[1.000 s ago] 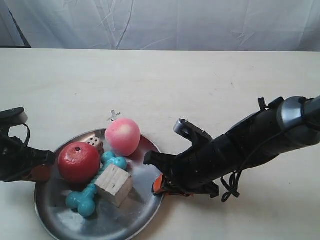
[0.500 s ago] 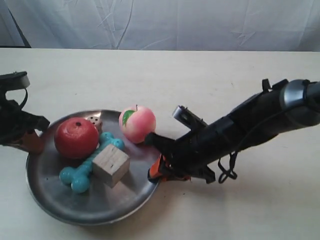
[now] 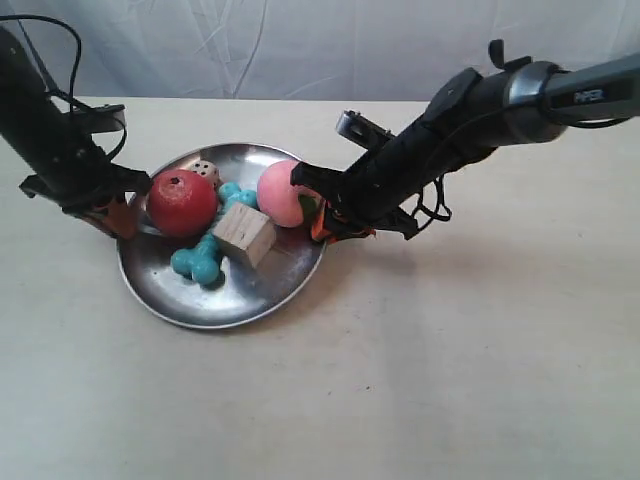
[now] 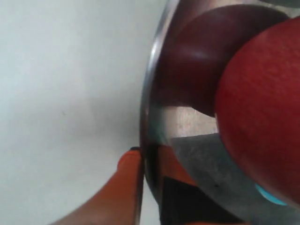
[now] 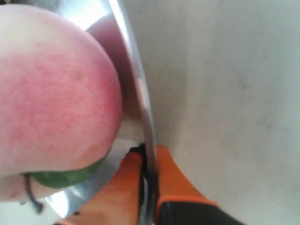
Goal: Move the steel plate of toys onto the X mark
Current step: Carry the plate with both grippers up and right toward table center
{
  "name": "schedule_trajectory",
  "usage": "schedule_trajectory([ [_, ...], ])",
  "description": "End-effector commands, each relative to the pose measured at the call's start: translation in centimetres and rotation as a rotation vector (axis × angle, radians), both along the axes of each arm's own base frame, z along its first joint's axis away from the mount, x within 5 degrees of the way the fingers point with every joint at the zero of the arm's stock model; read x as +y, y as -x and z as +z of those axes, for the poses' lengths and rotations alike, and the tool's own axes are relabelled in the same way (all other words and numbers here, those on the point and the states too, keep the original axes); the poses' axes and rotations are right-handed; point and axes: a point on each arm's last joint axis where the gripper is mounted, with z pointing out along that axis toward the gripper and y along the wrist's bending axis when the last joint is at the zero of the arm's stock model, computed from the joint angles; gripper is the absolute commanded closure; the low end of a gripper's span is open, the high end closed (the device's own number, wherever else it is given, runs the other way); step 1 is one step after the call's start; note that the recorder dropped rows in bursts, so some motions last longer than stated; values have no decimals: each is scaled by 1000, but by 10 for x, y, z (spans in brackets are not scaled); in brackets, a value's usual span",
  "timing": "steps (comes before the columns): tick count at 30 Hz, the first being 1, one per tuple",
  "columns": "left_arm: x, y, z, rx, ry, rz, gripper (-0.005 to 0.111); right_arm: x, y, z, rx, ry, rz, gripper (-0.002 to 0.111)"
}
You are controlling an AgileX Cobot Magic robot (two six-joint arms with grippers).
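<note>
The steel plate [image 3: 240,295] holds the red ball [image 3: 183,202], pink peach ball [image 3: 282,192], teal bone [image 3: 205,255], wooden cube [image 3: 244,234] and tan die [image 3: 206,171]. My left gripper [image 3: 118,218] is shut on the plate's rim next to the red ball. In the left wrist view the gripper [image 4: 150,164] pinches the rim [image 4: 149,103] beside the red ball [image 4: 262,108]. My right gripper [image 3: 322,222] is shut on the opposite rim by the peach. In the right wrist view the gripper [image 5: 149,161] clamps the rim [image 5: 136,70] beside the peach [image 5: 51,93]. The X mark is hidden.
Pale tabletop [image 3: 450,360] spreads around the plate, with a white cloth backdrop [image 3: 300,45] behind its far edge. The plate casts a shadow on the table along its near right side. The right arm [image 3: 480,110] reaches in from the upper right.
Both grippers have carried the plate toward the table's far side. The toys shifted inside it. The X mark seen beyond the plate's rim one second ago no longer shows.
</note>
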Motion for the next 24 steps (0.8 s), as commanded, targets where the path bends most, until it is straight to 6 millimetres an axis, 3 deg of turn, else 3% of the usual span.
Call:
schedule_trajectory([
  [1,-35,-21,6,93,156,-57,107,20,-29,-19,78,-19,-64,109],
  [5,-34,-37,2,63,133,-63,107,25,-42,-25,95,-2,-6,109],
  [12,-34,-38,1,77,122,-26,107,23,-52,-10,53,73,38,109],
  [20,-32,-38,1,99,98,22,107,22,-49,-11,72,100,73,108],
  [24,-32,-38,1,98,94,22,92,21,-47,-12,87,117,95,77],
])
